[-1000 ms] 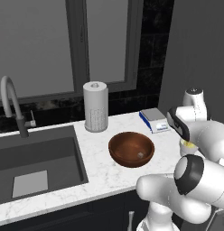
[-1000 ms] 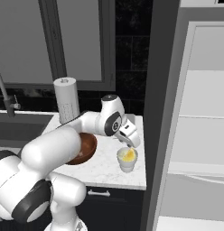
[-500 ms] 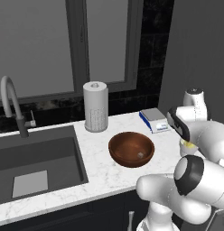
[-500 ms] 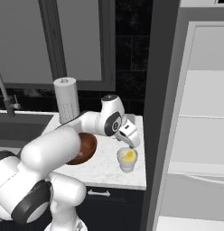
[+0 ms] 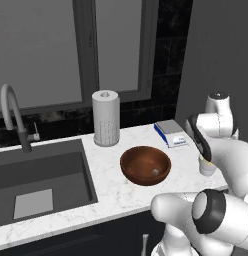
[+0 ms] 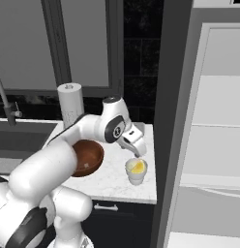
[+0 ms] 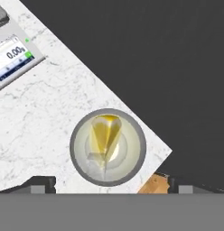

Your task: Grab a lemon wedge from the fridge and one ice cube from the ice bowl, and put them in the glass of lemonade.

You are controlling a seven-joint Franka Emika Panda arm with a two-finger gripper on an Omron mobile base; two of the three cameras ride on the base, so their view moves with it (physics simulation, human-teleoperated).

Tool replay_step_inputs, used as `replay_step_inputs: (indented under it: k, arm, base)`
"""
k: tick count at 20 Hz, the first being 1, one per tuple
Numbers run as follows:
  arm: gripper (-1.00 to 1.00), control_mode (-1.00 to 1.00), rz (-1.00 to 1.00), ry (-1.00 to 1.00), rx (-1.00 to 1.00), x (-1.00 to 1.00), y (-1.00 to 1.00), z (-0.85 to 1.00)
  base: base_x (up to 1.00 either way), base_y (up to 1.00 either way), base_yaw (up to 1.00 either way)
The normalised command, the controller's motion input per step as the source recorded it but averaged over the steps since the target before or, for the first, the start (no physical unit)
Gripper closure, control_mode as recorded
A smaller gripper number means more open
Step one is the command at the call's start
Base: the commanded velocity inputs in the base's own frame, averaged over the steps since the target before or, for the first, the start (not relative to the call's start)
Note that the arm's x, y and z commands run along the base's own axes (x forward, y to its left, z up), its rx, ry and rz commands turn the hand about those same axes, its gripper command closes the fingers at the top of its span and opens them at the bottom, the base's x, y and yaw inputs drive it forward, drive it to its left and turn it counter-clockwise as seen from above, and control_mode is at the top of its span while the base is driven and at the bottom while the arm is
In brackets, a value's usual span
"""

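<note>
You are looking straight down through the hand camera at the small pale tumbler of yellow-green lemonade (image 7: 108, 147), and the tiny bright yellow lemon wedge (image 7: 105, 135) is already lying inside it, tip pointing toward the near rim. The two-finger gripper (image 6: 137, 150) is hovering just above the glass, which is standing near the right corner of the white marbled counter (image 5: 116, 190), beside the grey fridge (image 6: 209, 121) with its white shelves showing. The dark fingertips (image 7: 41, 184) are sitting far apart at the bottom of the hand camera's picture with nothing between them — wide and empty. So the lemon half looks done, and the ice is in the glass too; backing away is what is left. The wide reddish-brown glossy bowl (image 5: 145, 165) is sitting left of the glass, well apart from the tall white paper-towel roll (image 5: 106, 118) behind it. Expect that cube to be light, hard and slippery — it will likely squirt out of a skewed pinch.
</note>
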Motion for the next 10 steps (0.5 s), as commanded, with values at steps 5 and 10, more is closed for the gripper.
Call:
replay_step_inputs:
  k: [5,10]
  arm:
    - [-1.0,-1.0,0.11,0.0,0.0,-0.19,0.6,0.51]
    - [-1.0,-1.0,0.31,0.06,0.0,-0.36,0.72,0.55]
  base:
    - [0.0,0.0,0.0]
    - [0.0,0.0,0.0]
